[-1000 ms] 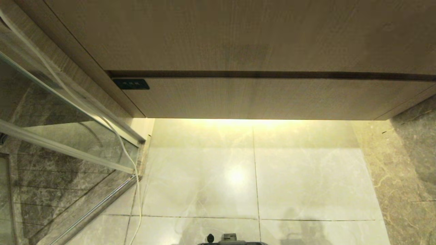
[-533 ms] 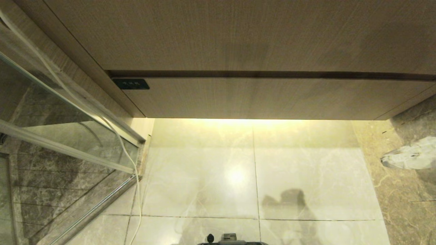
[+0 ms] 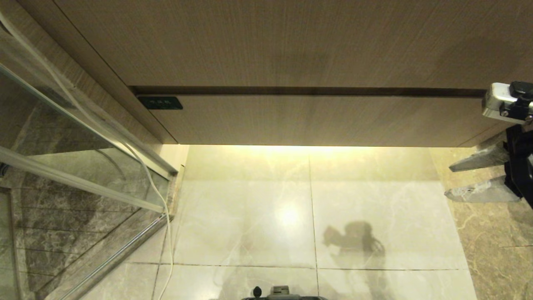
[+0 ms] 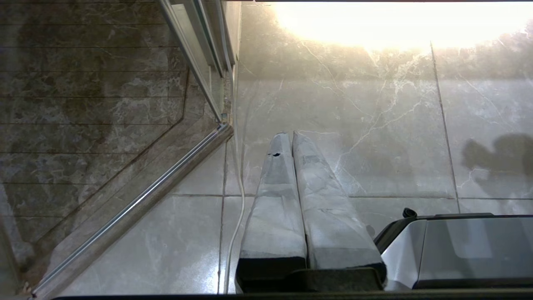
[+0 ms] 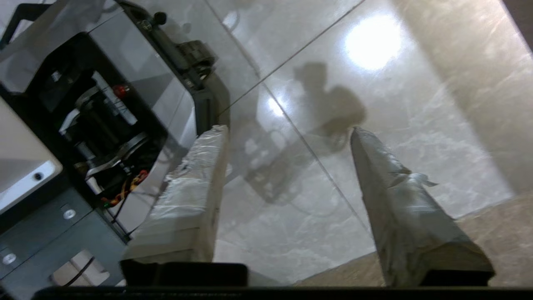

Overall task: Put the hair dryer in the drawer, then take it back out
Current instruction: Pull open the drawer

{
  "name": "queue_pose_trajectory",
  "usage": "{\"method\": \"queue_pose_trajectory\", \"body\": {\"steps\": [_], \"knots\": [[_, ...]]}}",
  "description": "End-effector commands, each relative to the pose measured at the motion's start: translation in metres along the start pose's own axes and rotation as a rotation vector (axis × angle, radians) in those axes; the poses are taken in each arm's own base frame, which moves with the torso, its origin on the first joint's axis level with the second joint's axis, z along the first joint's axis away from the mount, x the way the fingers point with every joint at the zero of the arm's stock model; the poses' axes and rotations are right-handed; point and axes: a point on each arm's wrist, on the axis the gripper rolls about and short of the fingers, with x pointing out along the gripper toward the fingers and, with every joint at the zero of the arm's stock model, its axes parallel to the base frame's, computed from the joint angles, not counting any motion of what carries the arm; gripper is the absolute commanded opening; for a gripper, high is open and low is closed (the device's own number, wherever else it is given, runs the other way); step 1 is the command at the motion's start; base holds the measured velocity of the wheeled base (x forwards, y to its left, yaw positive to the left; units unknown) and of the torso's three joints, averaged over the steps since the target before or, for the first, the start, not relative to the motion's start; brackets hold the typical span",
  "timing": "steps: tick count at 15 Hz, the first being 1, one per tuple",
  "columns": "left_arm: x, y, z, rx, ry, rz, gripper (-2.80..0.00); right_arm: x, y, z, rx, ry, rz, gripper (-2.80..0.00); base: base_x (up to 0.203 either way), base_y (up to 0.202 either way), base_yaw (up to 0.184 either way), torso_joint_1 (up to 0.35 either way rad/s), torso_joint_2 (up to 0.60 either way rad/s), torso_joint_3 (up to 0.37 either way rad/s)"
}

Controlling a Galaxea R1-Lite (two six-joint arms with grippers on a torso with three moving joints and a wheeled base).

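Drawers: one drawer (image 3: 316,120) is counted, wide and shallow, with a light wood-grain front; it is shut flush under a taller wood panel (image 3: 291,41), from which it is parted by a dark gap.
Drawer axis: its long side runs left to right across the head view, and its flat front is turned toward the robot above the floor (image 3: 250,208).
Label: one small dark label (image 3: 160,102) is set at the left end of the drawer front; its writing is too small to be read.
Hair dryer: none is shown in any of the three views, so its place cannot be told.
Cord: one thin white cord (image 3: 156,196) is hung along the glass partition (image 3: 75,137) at the left and is run down to the floor.
Right gripper (image 3: 449,181): it is seen at the right edge of the head view, just below the drawer's right end, its two wrapped fingers (image 3: 479,157) pointed left and spread apart with nothing between them.
Left gripper (image 4: 287,134): it is seen in its own wrist view only, low over the floor, with both fingers pressed together.
Right wrist view: the robot's base (image 5: 104,108) and, perhaps, the gripper's own shadow on the tiles are shown.
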Motion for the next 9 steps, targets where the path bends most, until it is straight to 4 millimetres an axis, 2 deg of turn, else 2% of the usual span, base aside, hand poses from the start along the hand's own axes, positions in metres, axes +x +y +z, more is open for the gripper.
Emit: {"method": "queue_pose_trajectory", "body": {"steps": [1, 4, 9], "knots": [[0.000, 0.000, 0.000, 0.000, 0.001, -0.001, -2.80, 0.009, -0.003, -0.003, -0.031, -0.014, -0.041, 0.00, 0.000, 0.000, 0.000, 0.000, 0.00, 0.000], [0.000, 0.000, 0.000, 0.000, 0.000, -0.001, -2.80, 0.017, -0.016, 0.003, -0.214, -0.012, -0.201, 0.00, 0.000, 0.000, 0.000, 0.000, 0.00, 0.000], [0.000, 0.000, 0.000, 0.000, 0.001, -0.001, -2.80, 0.033, -0.019, 0.004, -0.504, -0.096, -0.091, 0.00, 0.000, 0.000, 0.000, 0.000, 0.00, 0.000]]}}
